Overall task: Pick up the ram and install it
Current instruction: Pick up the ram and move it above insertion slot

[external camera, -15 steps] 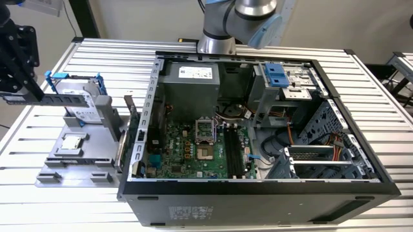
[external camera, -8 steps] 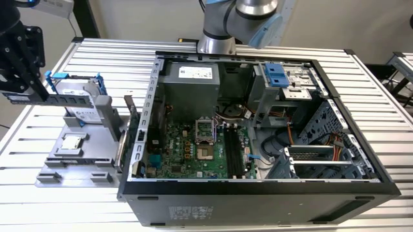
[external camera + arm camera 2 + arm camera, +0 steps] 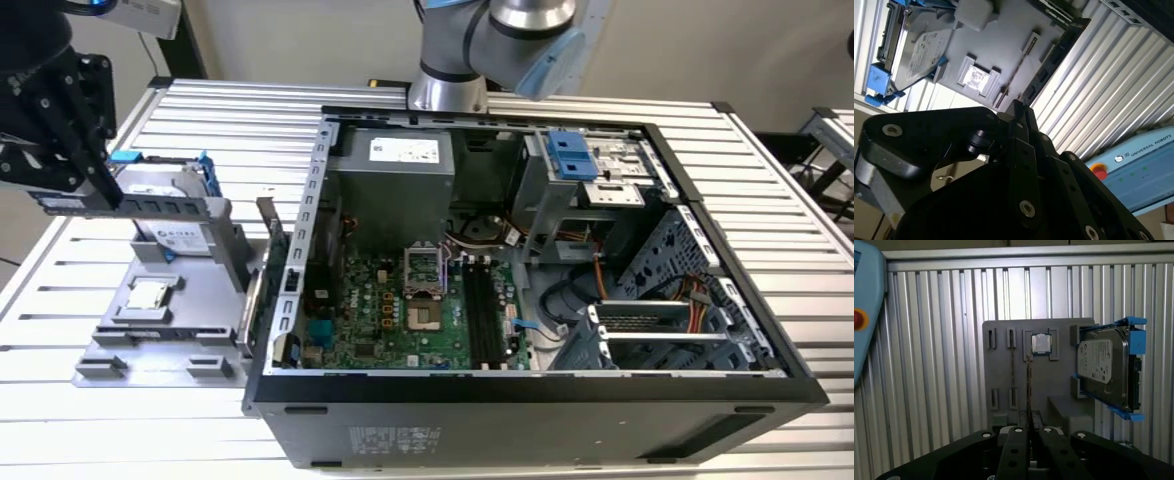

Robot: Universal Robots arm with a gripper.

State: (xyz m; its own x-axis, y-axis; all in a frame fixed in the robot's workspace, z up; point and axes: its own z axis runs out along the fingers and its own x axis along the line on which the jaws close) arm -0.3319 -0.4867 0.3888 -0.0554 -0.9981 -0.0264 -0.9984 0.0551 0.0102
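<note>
the claw (image 3: 94,185) pinches the ram (image 3: 147,205), holding it on edge above the grey tray (image 3: 200,320) on the tabletop (image 3: 200,110); it looks light, stiff and fragile, best gripped by its flat faces.

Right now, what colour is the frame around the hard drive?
Blue. The frame shows best in the first wrist view, around the silver hard drive.

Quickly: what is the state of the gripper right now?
Gripper: closed, holding the ram by its flat faces.
</note>
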